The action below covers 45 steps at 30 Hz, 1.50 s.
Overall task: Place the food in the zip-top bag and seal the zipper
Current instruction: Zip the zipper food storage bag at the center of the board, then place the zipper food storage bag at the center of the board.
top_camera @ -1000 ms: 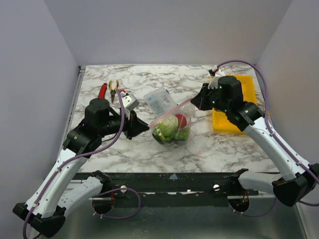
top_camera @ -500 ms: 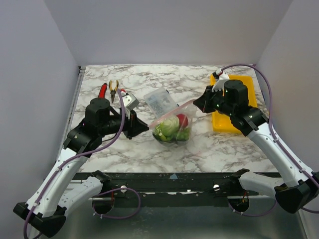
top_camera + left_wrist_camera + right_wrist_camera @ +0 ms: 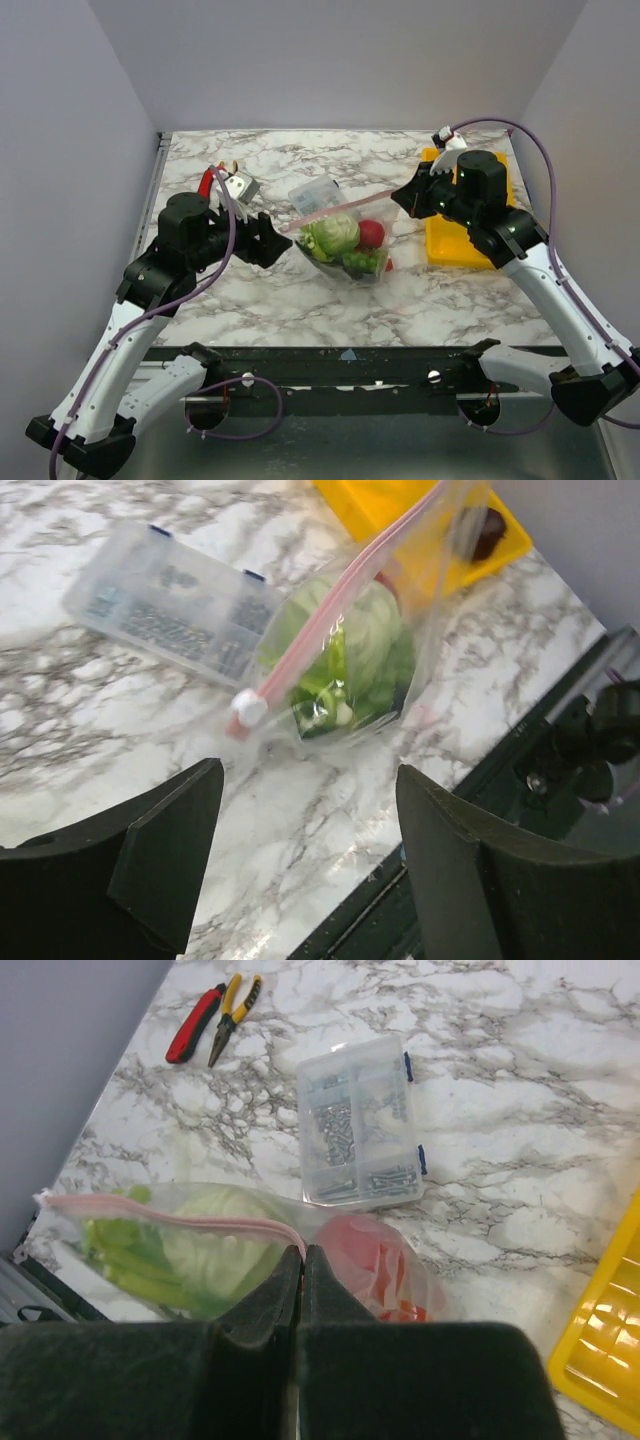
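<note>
showing the sealing step of the bagging task. the zip-top bag sits mid-table between the two arms, just in front of the clear compartment box, and its lower part appears to rest on the marble table. inside it we see the food: a cabbage ball, a red round fruit and green pods. the right gripper has its fingers pressed together on one end of the zipper, holding the pink strip raised and taut. the left gripper hangs near the opposite end, fingers spread wide and touching nothing. a white tab on the strip lies just ahead of it.

we judge loading done or nearly so. a dark round piece shows through the film against the yellow tray, and we cannot tell whether it is bagged. nor can we tell whether the strip is pressed shut. the next move, in our judgement, calls for the left fingers to back away and the right gripper to lower the bag and let go.
</note>
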{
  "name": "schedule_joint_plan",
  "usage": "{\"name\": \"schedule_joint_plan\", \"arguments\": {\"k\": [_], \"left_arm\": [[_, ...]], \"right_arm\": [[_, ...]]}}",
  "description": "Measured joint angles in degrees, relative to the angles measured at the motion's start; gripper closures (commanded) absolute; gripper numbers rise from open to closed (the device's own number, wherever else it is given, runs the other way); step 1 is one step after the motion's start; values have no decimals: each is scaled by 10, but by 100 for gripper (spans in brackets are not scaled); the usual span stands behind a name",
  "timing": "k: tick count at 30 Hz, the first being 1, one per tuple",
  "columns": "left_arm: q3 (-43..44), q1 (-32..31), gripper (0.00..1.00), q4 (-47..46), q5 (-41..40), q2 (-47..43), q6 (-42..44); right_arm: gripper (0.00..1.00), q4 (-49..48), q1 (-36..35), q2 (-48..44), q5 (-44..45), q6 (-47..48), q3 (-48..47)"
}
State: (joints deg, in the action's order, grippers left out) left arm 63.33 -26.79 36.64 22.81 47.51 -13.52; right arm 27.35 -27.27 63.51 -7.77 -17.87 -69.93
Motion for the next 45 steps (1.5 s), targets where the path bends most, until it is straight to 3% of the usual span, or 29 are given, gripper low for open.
{"name": "schedule_joint_plan", "arguments": {"k": [9, 17, 26, 29, 39, 42, 45], "left_arm": [[19, 21, 26, 28, -142, -18, -22], [19, 23, 26, 29, -158, -18, -29], [19, 24, 26, 30, -162, -21, -30], [19, 24, 26, 30, -162, -21, -32], [19, 25, 26, 30, -162, -21, -34], [19, 25, 26, 30, -162, -21, -35], [19, 25, 26, 30, -162, -19, -36]], "right_arm": [[100, 46, -26, 30, 56, -35, -46], [100, 17, -188, 31, 179, -122, 31], [100, -79, -278, 30, 192, -132, 104], [100, -135, -307, 28, 172, -106, 128], [99, -261, -340, 72, -44, -47, 208], [87, -279, -352, 85, -84, -49, 227], [81, -306, -358, 87, -111, -63, 255]]}}
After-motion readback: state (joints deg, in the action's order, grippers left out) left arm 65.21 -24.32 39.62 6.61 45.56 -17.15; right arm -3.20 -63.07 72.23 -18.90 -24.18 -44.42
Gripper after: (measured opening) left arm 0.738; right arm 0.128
